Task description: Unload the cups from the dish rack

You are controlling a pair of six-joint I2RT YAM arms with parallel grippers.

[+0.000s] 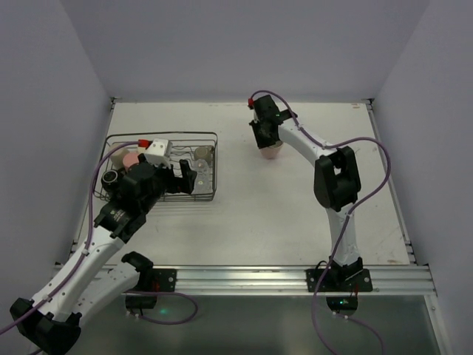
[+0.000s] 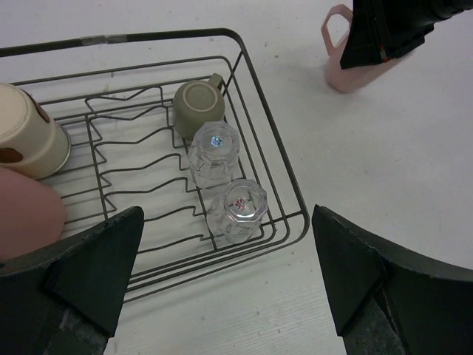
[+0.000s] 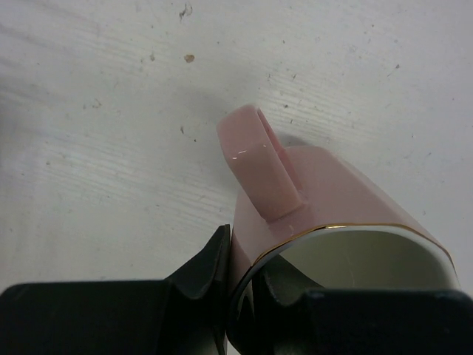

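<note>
The dish rack (image 1: 162, 135), a dark wire basket, stands at the table's back left. Inside the dish rack (image 2: 148, 35) an olive mug (image 2: 198, 107) and two clear glasses (image 2: 214, 151) (image 2: 238, 208) stand upside down, with a beige cup (image 2: 26, 140) and a salmon tumbler (image 2: 26, 214) at the left. My left gripper (image 2: 229, 274) hovers open over the rack's near right corner, nothing between its fingers (image 2: 103, 266). My right gripper (image 3: 240, 274) is shut on the wall of the pink mug (image 3: 318, 192), one finger inside and one outside. The mug (image 1: 272, 153) is low over the table, right of the rack.
A metallic cup (image 1: 112, 177) sits at the rack's left end. Grey walls close in the white table (image 1: 295, 214) on three sides. An aluminium rail (image 1: 295, 277) with both arm bases runs along the near edge.
</note>
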